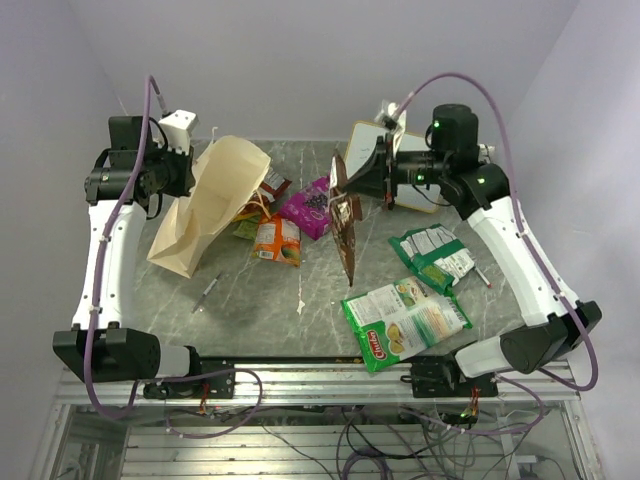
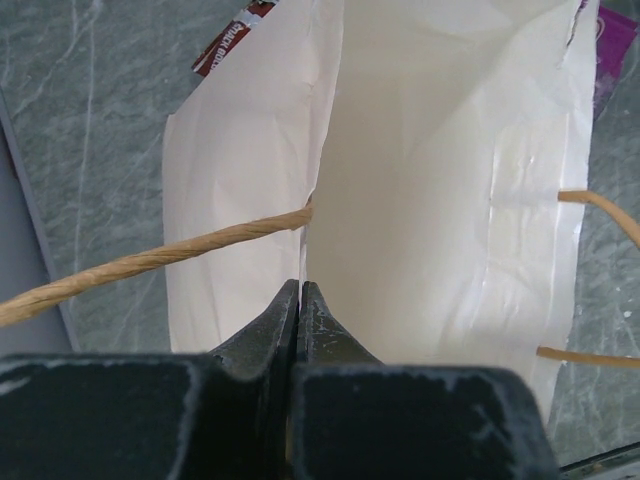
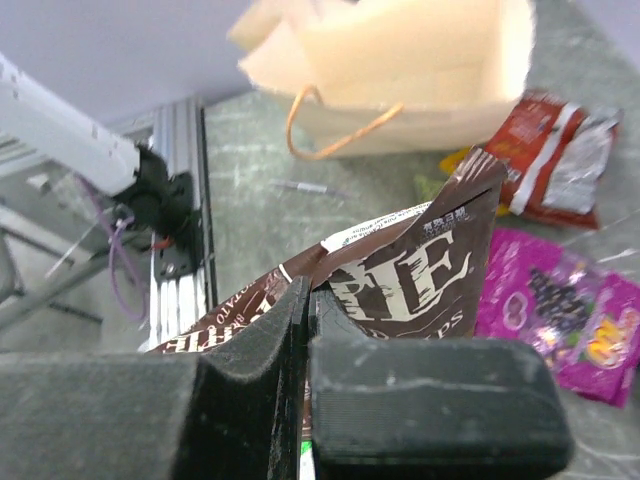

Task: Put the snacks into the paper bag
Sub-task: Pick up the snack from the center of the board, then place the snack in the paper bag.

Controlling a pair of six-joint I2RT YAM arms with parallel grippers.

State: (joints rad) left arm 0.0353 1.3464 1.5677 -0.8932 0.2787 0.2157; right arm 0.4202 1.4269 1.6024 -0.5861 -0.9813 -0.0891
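Observation:
The cream paper bag (image 1: 215, 200) lies tilted at the left, mouth toward the middle. My left gripper (image 2: 300, 290) is shut on its rim (image 2: 310, 180) and holds it up. My right gripper (image 3: 307, 295) is shut on the top edge of a brown snack packet (image 3: 440, 270), which hangs above the table's middle (image 1: 343, 215). At the bag's mouth lie a purple packet (image 1: 312, 207), an orange packet (image 1: 278, 240) and a red packet (image 3: 550, 155). Two green-and-white packets (image 1: 405, 322) (image 1: 433, 255) lie at the right front.
A framed whiteboard (image 1: 362, 148) stands behind my right gripper. Thin pens lie on the grey table: one at the left front (image 1: 207, 290), one at the right (image 1: 481, 276). The bag's cord handle (image 2: 140, 265) runs right.

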